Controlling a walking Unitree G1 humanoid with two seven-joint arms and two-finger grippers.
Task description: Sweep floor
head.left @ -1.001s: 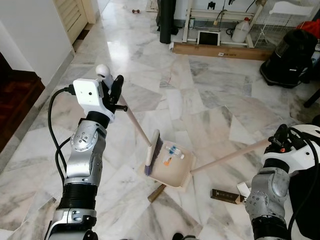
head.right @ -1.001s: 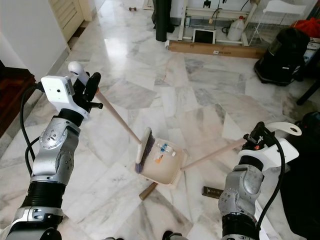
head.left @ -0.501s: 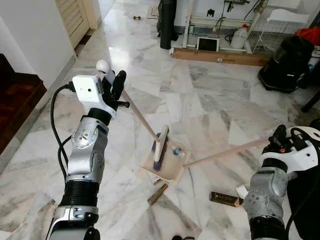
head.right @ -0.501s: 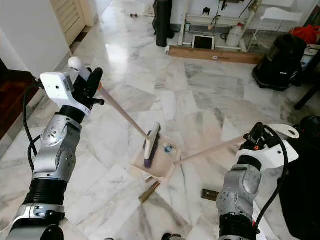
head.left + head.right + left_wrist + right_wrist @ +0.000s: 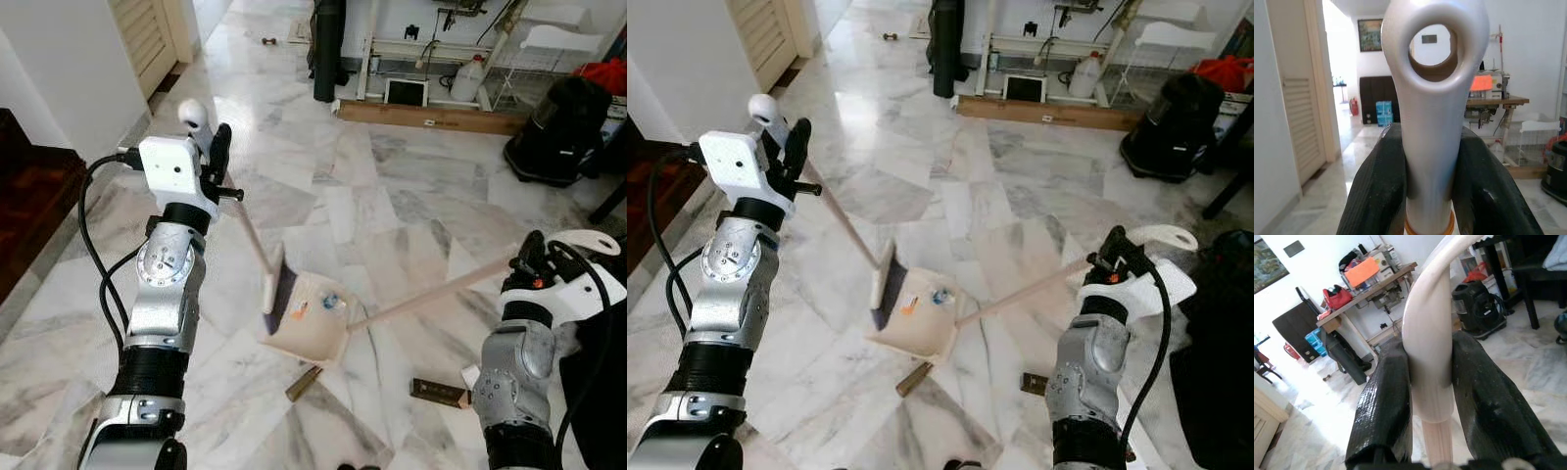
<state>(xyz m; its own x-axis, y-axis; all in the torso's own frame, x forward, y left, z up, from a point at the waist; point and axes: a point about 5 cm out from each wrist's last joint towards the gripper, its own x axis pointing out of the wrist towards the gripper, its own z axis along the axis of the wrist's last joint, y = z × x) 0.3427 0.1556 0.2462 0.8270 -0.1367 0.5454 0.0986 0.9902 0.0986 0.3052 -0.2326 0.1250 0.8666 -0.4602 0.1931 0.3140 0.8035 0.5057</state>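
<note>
Sweeping scraps into the dustpan (image 5: 312,331), the left gripper (image 5: 208,162) clenches the broom (image 5: 271,292), the right gripper (image 5: 534,262) the pan's handle; next, gather the wood stub (image 5: 304,383).

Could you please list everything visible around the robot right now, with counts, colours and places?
Broom: one, pale stick with dark bristles, head at the dustpan's mouth.
Dustpan: one, cream, on the marble floor, long handle running to the robot's right.
Scraps: a few, orange and blue-white, inside the dustpan.
Brown pieces: two, on the floor nearer the robot than the dustpan.
Black bag: one, far right.
White jug: one, by the far wall.
Wooden plank: one, brown, along the far wall.
Left gripper: shut on the broom's handle.
Right gripper: shut on the dustpan's handle.
</note>
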